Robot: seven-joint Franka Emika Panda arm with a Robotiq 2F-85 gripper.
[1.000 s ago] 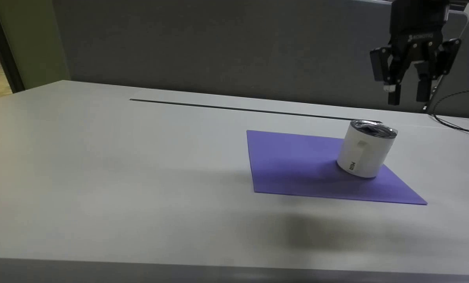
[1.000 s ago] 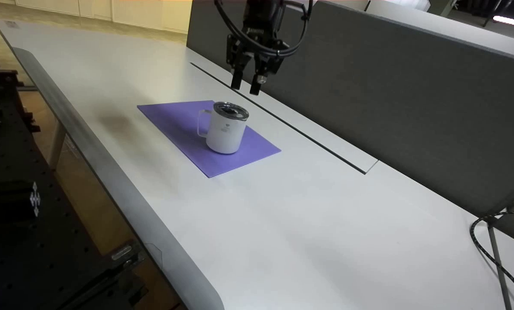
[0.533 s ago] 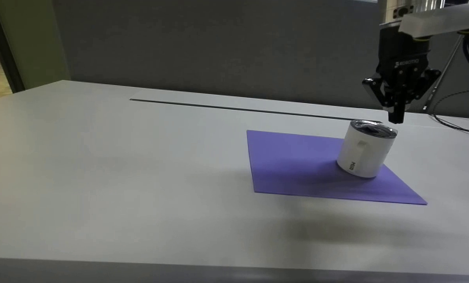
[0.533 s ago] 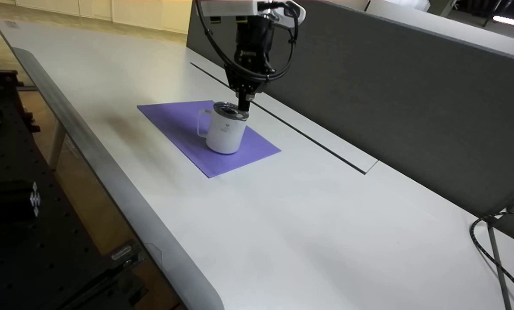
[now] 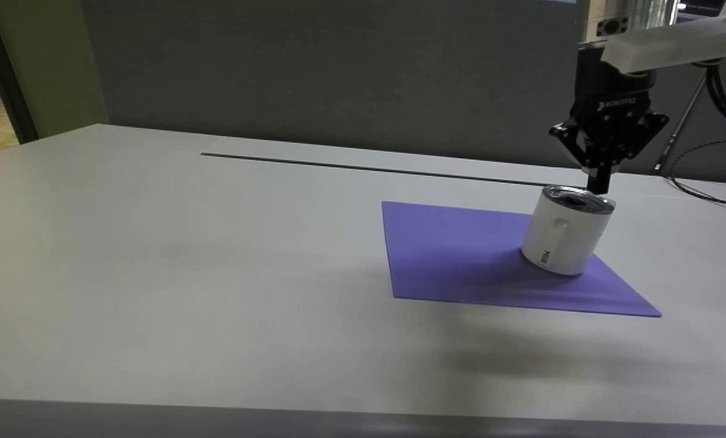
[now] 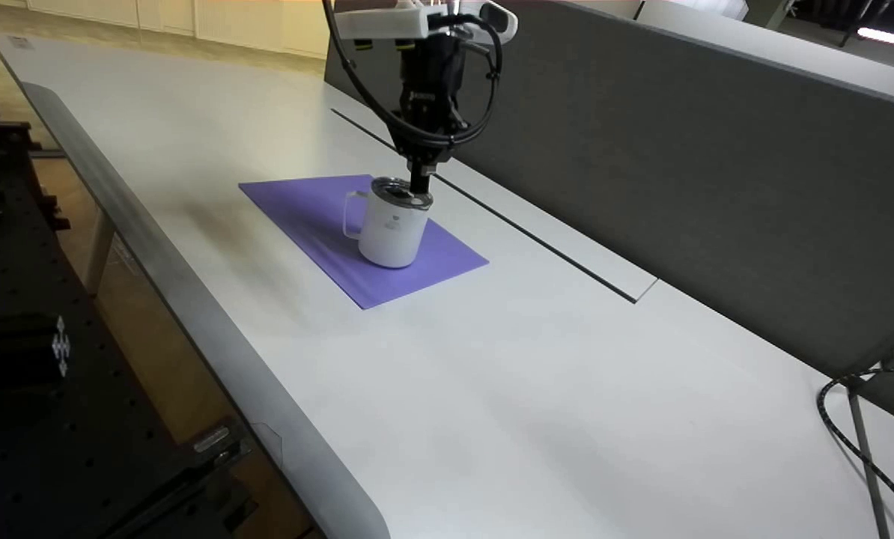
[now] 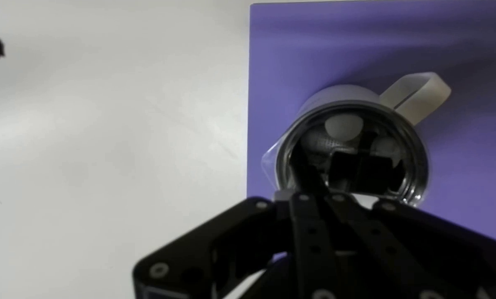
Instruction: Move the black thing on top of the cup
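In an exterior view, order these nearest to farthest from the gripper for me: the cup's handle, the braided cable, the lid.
1. Lid: on top of the cup, right at the tips of the fingers.
2. Handle: left side in that view.
3. Braided cable: well away, toward the right edge.

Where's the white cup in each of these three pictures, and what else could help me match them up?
In an exterior view: the white cup is right of centre, the gripper over it.
In an exterior view: the white cup is slightly left of and above centre.
Wrist view: the white cup is right of centre, seen from above, partly hidden by the gripper.
Shared landmark: the purple mat under it.
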